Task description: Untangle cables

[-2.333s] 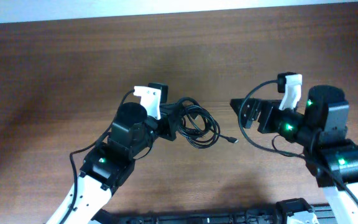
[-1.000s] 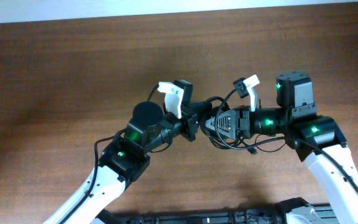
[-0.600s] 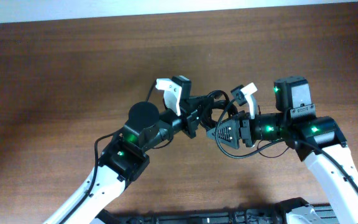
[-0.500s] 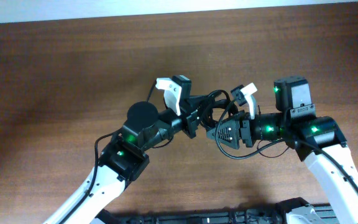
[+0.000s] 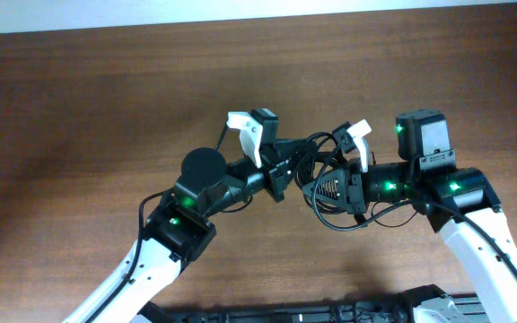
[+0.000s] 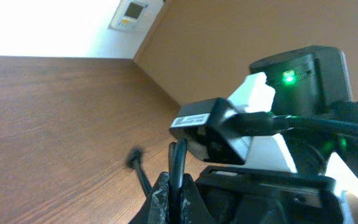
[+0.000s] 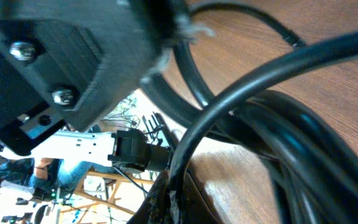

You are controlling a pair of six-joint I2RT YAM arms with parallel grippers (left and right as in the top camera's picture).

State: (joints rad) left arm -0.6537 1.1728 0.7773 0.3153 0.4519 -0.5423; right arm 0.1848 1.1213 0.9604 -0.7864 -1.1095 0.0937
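The left pincer [image 5: 279,178] is being held shut on the cables [image 5: 302,151], a thin black length of them being pinched between its fingertips [image 6: 164,198] in the left wrist view. It is being presented from the lower left, with its tips being pointed rightward and slightly up the surface [image 5: 79,99]. The cables are being carried as a small tangled bundle just right of those tips. As far as can be judged they are being held off the wood, with loops being draped across the gap between the two arms.

Directly across, the right pincer [image 5: 311,190] is being pointed leftward, tip to tip with the left one and nearly touching it. Its jaws are being pressed together on one length, which is being seen rising from between them in the right wrist view, while the rest of the bundle is being left loose beside it.

The coming move is being judged to turn on this relation: both grips are being made on the same tangle, almost at one spot, so neither arm is being placed nearer. The bundle's long axis is being laid roughly front to back, along the line joining the pincers. A pull apart along that line is therefore being judged the likely way of drawing the loops out. Whether the two gripped lengths belong to different cords cannot be told.
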